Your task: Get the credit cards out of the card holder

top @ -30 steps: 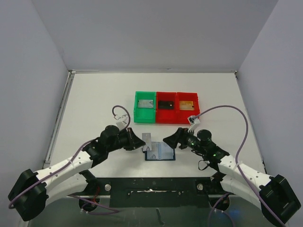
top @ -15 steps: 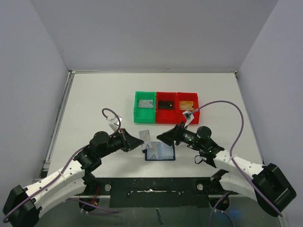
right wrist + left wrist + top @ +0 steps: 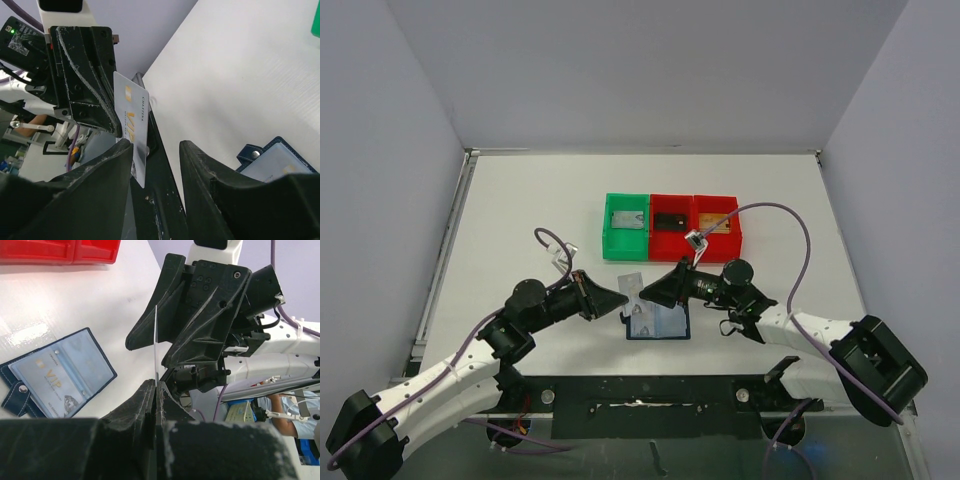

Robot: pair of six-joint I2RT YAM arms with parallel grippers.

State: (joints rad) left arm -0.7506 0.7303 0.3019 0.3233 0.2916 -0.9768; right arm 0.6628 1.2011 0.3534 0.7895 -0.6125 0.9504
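Observation:
A silver-grey credit card (image 3: 632, 287) is held roughly flat above the table, and my left gripper (image 3: 620, 298) is shut on its left long edge. In the left wrist view the card (image 3: 155, 340) shows edge-on, extending from my left gripper (image 3: 156, 382). My right gripper (image 3: 646, 291) is open, one finger on either side of the card. In the right wrist view the card (image 3: 134, 120) lies against one finger of my right gripper (image 3: 156, 145), with a gap to the other. The navy card holder (image 3: 658, 323) lies open on the table below, with another card (image 3: 50, 377) behind its clear window.
A green bin (image 3: 609, 226) and two red bins (image 3: 694, 222) stand in a row behind the card holder, each with a card inside. The red bins (image 3: 60, 251) fill the left wrist view's top left corner. White table stretches to the left and the far side.
My right gripper has moved left to the raised card and its jaws have narrowed around it. The left arm pulled back early on and has since held the card still.

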